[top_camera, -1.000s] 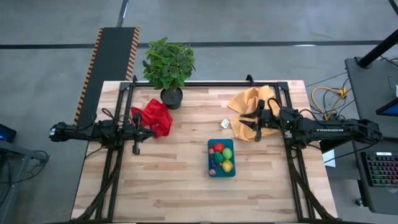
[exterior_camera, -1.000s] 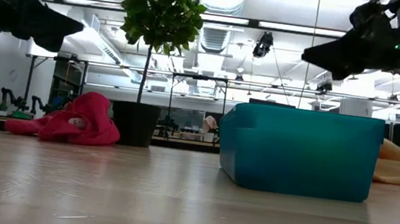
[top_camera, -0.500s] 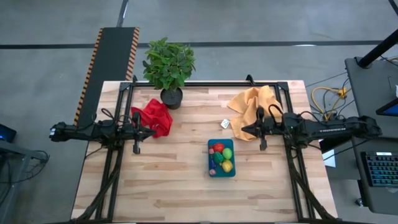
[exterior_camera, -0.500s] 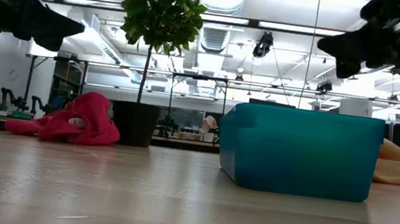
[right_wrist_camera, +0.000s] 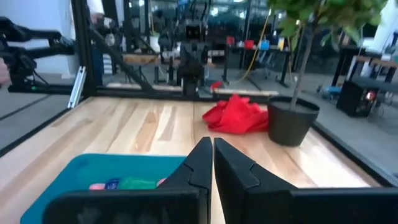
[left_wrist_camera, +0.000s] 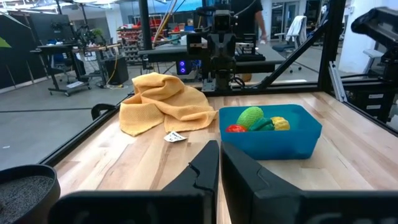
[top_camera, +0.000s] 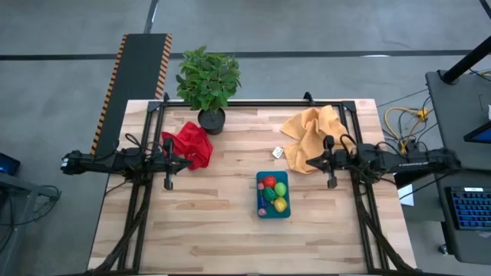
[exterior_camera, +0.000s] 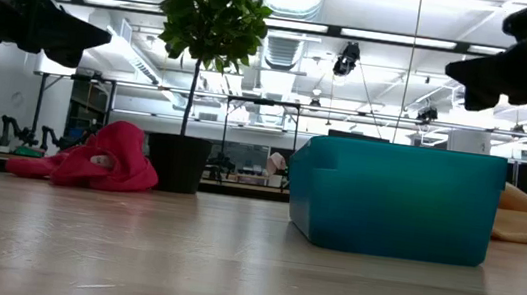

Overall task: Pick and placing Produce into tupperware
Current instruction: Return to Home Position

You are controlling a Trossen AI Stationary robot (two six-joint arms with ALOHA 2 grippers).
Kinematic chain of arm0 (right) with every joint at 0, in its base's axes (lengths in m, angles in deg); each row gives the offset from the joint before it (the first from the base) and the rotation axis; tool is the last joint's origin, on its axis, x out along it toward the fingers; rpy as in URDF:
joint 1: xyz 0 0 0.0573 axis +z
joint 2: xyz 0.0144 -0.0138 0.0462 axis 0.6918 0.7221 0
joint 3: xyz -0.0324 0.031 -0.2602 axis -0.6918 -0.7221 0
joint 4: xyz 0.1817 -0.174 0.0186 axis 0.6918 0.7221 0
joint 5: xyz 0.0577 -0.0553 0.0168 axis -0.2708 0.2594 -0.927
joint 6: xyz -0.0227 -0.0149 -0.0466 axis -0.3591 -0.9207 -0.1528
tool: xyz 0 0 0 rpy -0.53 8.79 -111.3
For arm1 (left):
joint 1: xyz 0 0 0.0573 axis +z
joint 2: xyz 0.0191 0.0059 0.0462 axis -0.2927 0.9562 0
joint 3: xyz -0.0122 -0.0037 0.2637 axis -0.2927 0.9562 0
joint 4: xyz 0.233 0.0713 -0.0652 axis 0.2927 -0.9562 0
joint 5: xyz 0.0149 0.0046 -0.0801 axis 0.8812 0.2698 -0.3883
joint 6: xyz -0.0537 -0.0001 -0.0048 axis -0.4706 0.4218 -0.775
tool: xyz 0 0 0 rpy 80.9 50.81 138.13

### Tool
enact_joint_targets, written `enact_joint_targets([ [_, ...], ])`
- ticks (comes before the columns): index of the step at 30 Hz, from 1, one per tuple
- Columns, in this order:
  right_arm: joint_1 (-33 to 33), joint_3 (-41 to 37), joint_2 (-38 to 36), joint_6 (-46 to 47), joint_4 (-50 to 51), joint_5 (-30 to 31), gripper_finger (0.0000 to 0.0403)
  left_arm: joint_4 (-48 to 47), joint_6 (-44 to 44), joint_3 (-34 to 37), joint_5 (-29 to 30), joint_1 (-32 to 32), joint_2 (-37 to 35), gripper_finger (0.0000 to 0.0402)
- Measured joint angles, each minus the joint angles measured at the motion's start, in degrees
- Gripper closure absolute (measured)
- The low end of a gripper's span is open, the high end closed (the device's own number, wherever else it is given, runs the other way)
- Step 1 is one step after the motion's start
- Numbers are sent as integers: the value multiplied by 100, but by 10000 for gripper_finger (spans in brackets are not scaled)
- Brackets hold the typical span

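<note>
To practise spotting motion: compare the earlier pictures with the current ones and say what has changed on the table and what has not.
The right arm drew back toward the table's right edge, off the yellow cloth, its jaws shut and holding nothing. The left arm, the tupperware and the produce in it stayed put.

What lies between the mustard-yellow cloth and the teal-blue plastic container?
High view: a small white tag beside the mustard-yellow cloth, then bare wood to the teal-blue plastic container.
</note>
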Motion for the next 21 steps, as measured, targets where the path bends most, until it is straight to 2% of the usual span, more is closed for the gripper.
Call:
enact_joint_targets([
  [4, 0, -212, -555, -41, 36, 1, 394, 0, 0, 0, 0, 0, 0, 402],
  [14, -66, -369, -1757, 164, 1218, 151, 394, -2, 26, 2, -4, 1, 2, 402],
  [21, -76, -359, -1688, 113, 1241, 105, 394, -4, 22, 2, -176, 1, 0, 401],
])
